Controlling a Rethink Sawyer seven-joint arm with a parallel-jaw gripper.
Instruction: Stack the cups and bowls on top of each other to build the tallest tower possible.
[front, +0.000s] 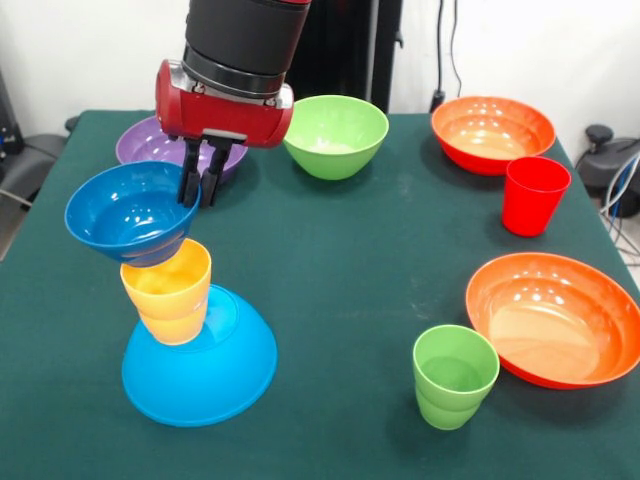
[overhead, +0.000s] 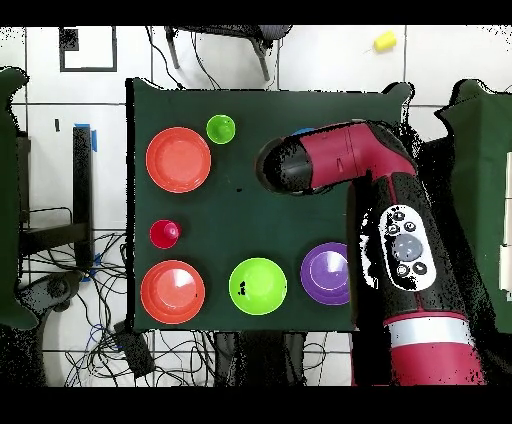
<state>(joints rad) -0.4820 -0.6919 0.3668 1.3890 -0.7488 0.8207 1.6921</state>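
Observation:
The large light-blue bowl (front: 200, 370) lies upside down at the front left as the tower's base. One yellow cup stands on it, mouth up. The small dark-blue bowl (front: 130, 212) is held in the air just above the cup, open side up and tilted. My gripper (front: 200, 195) comes down from above and is shut on this bowl's right rim, with one finger inside and one outside. In the overhead view my arm (overhead: 340, 160) hides the tower and the gripper.
Purple bowl (front: 150, 145) (overhead: 325, 273) and green bowl (front: 335, 135) (overhead: 258, 285) stand behind the tower. Orange bowls (front: 492, 132) (front: 555, 318), a red cup (front: 534, 195) (overhead: 164, 234) and a green cup (front: 455, 375) (overhead: 220, 128) stand on the right side.

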